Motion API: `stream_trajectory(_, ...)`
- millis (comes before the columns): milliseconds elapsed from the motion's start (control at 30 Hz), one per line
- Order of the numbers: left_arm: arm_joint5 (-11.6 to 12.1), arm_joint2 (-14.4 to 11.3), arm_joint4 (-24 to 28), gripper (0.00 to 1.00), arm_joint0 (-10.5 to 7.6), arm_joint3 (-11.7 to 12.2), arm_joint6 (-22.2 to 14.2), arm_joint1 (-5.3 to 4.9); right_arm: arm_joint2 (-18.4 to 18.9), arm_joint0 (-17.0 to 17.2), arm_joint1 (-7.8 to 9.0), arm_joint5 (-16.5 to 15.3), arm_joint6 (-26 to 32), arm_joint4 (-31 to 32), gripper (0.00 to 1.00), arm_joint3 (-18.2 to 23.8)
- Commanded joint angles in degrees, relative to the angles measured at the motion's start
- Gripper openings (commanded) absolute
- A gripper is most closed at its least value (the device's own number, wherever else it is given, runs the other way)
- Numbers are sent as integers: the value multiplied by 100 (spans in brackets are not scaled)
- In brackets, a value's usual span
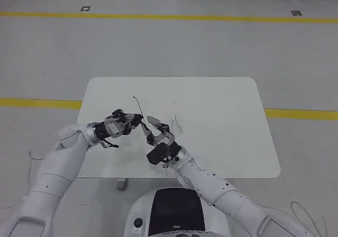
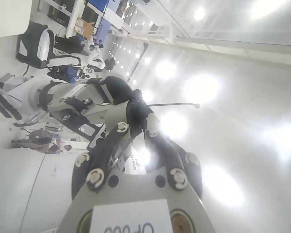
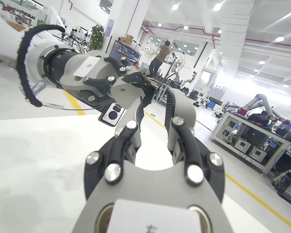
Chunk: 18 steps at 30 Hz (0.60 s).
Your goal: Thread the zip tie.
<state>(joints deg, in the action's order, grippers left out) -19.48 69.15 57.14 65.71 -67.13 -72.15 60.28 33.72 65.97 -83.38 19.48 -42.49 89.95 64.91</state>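
Zip tie (image 2: 172, 104) sticks out free, just left of the top view's centre, pinched between our left gripper's (image 2: 139, 113) closed fingers. Our right gripper (image 3: 157, 96) sits just beside, fingers spread, holding nothing. We judge no loop is formed yet, so threading remains.

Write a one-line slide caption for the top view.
Above the white table, the left hand grips a black zip tie while the open right hand sits close beside it.
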Motion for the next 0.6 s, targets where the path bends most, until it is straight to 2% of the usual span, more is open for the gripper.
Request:
stream_trajectory(0, 0, 0, 0, 0, 0, 0, 0, 0, -5, -9, -4, 0, -24, 0, 16, -4)
stream_trajectory(67, 0, 0, 0, 0, 0, 0, 0, 0, 1, -6, -8, 0, -41, 0, 11, -11)
stream_trajectory(233, 0, 0, 0, 0, 0, 0, 0, 0, 5, -2, -21, 0, -58, 0, 6, -21)
stream_trajectory(567, 0, 0, 0, 0, 0, 0, 0, 0, -11, -46, -53, 0, -34, 0, 8, -75)
